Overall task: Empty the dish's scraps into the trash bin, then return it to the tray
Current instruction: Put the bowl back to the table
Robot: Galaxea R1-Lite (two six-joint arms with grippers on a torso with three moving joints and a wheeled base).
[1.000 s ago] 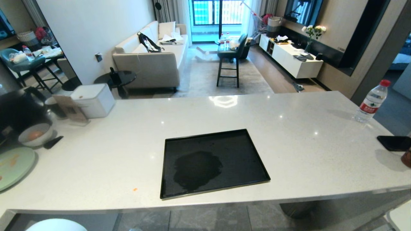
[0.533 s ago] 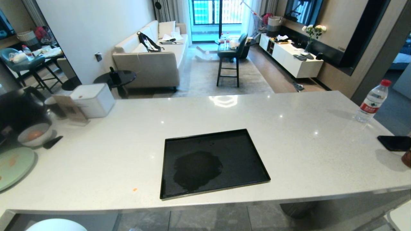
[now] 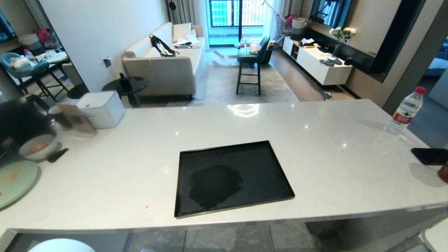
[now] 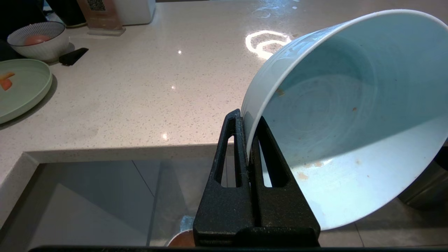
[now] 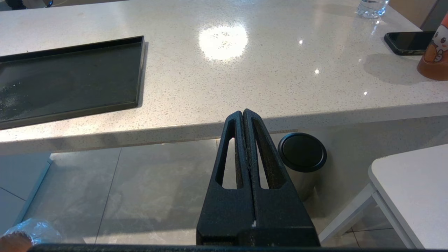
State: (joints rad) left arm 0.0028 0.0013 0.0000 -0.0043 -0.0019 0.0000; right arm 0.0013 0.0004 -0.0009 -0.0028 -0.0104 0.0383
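Observation:
My left gripper (image 4: pixel 246 117) is shut on the rim of the dish (image 4: pixel 350 115), a glossy pale bluish-white bowl held tipped on its side above the counter's height, in front of its edge. Inside it are only faint orange smears; the scraps are out of view. A sliver of the trash bin (image 4: pixel 182 241), coppery-brown, shows under the gripper, and its crinkled liner (image 5: pixel 31 231) appears in the right wrist view. The black tray (image 3: pixel 252 164) lies bare on the counter, also seen in the right wrist view (image 5: pixel 70 77). My right gripper (image 5: pixel 242 112) hangs shut and holds nothing, parked in front of the counter edge.
On the white counter (image 3: pixel 315 140) a pale green plate (image 4: pixel 24 87) and a grey-white bowl (image 4: pixel 40 42) sit at the far left; a water bottle (image 3: pixel 406 110) and a phone (image 3: pixel 429 155) are at the right. A dark grey cylinder (image 5: pixel 302 154) stands on the floor.

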